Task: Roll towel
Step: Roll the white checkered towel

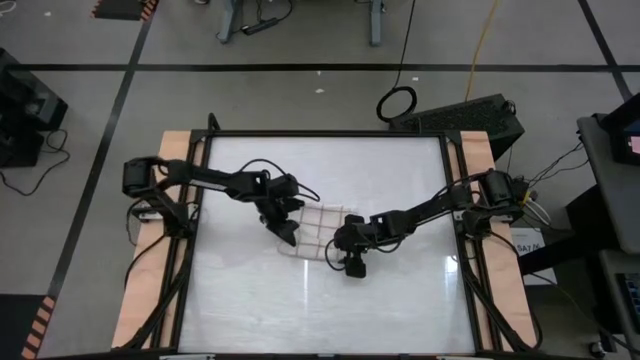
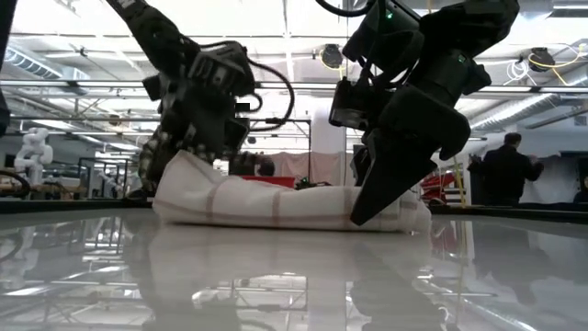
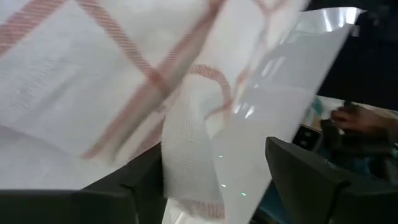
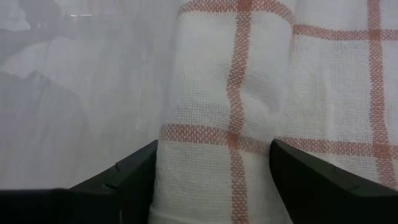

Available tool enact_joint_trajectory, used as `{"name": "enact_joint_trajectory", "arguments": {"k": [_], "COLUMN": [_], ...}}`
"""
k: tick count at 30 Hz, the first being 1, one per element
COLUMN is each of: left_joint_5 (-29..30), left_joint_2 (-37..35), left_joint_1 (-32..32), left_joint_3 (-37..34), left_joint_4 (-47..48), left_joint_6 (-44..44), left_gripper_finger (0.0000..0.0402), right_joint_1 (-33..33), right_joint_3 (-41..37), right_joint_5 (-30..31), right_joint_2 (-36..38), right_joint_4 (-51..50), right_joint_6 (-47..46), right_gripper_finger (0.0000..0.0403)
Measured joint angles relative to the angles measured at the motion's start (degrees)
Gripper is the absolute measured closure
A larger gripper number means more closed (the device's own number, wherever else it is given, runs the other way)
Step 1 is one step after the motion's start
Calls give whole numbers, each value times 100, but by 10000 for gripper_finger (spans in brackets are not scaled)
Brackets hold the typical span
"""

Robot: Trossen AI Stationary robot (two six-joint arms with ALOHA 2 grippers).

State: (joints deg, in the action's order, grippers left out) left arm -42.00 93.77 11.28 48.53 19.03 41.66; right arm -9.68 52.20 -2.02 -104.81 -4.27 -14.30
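Note:
The towel [image 1: 318,228], white with red-brown grid lines, lies mid-table. In the low view it is a low roll [image 2: 276,204] running left to right. My left gripper [image 1: 287,230] is open at the towel's left end, raised a little, and a loose strip of cloth [image 3: 193,168] hangs between its fingers. My right gripper [image 1: 352,262] stands open at the roll's right end, slanting down from above. One finger is on each side of the roll [image 4: 230,124]. My left gripper has the loose strip of towel [image 3: 186,186] close beside one finger [image 3: 134,186], with a wide gap to the other; I cannot tell whether it touches the cloth. My right gripper straddles the roll's right end [image 4: 217,180], fingers across the roll, which lies on the table. The cloth fills the gap from finger [image 4: 130,174] to finger without a dent, so I cannot tell whether they touch.
The glossy white tabletop [image 1: 320,310] has a black frame [image 1: 325,133] and wooden side boards [image 1: 150,270]. Cables trail along both arms. Beyond the far edge a person [image 2: 505,175] stands in the room.

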Motion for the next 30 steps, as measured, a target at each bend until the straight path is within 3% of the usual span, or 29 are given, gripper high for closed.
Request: {"name": "enact_joint_trajectory", "arguments": {"k": [6, 13, 17, 21, 23, 27, 30], "left_joint_5": [12, 855, 925, 1602, 2219, 3617, 3919], "left_joint_2": [-730, -1406, -1794, -2000, -1993, -1734, -1417], "left_joint_1": [42, 280, 84, -777, -1266, -2063, -2191], "left_joint_3": [7, 7, 9, 11, 15, 17, 17], "left_joint_4": [350, 1839, 1517, 899, 581, 478, 485], "left_joint_6": [-353, -1395, -2018, -3102, -3549, -3959, -3642], "left_gripper_finger": [144, 144, 144, 144, 144, 137, 124], "right_joint_1": [21, 21, 21, 21, 21, 21, 21], "right_joint_3": [-2, -4, -8, -8, -8, -8, -9], "right_joint_5": [-2, 0, 7, 17, 17, 19, 19], "right_joint_2": [-4, -7, -7, -7, -7, -7, -9], "right_joint_4": [-9, -13, -15, -15, -15, -17, -16], "right_joint_6": [11, 39, 15, 13, 13, 2, 0], "right_gripper_finger": [122, 122, 122, 122, 122, 122, 122]}}
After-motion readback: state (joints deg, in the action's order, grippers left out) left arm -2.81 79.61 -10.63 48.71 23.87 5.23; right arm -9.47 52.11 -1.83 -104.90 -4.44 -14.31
